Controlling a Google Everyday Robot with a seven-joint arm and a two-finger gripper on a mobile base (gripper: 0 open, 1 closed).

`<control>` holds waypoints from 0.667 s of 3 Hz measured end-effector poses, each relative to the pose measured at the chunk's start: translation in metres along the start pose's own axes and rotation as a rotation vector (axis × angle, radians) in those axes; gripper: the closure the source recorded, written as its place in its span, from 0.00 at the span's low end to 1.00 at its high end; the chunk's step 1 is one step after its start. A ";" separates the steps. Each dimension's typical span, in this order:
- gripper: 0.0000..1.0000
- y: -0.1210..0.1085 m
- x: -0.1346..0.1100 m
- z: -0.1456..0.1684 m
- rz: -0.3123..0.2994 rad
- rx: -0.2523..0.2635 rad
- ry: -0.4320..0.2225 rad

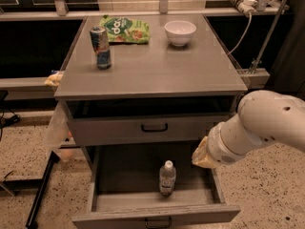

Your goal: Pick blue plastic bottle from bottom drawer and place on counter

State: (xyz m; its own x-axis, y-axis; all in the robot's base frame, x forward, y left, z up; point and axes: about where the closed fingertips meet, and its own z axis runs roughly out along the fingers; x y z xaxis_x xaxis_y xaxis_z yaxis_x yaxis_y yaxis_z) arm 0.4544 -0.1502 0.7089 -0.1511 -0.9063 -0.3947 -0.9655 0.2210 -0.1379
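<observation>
Blue plastic bottle (167, 178) stood upright in the pulled-out bottom drawer (119, 218); the gripper (203, 154) hung near it over the drawer's right wall, its grip impossible to tell; the counter (157, 66) above held a can (100, 46), bowl (180, 31) and snack bag (125, 28)

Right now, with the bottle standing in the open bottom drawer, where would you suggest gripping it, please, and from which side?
Grip the bottle around its body just below the cap, coming down from the right. It stands upright, apart from the walls of the drawer and open above, and the gripper is beside it at the drawer's right edge.
</observation>
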 end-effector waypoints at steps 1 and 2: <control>1.00 0.006 0.032 0.046 0.006 0.000 0.031; 1.00 -0.006 0.056 0.097 0.021 0.051 -0.009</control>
State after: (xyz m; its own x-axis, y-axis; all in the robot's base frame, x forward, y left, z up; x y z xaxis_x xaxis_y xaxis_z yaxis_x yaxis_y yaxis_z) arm 0.4725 -0.1675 0.5998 -0.1695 -0.8980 -0.4060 -0.9499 0.2586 -0.1754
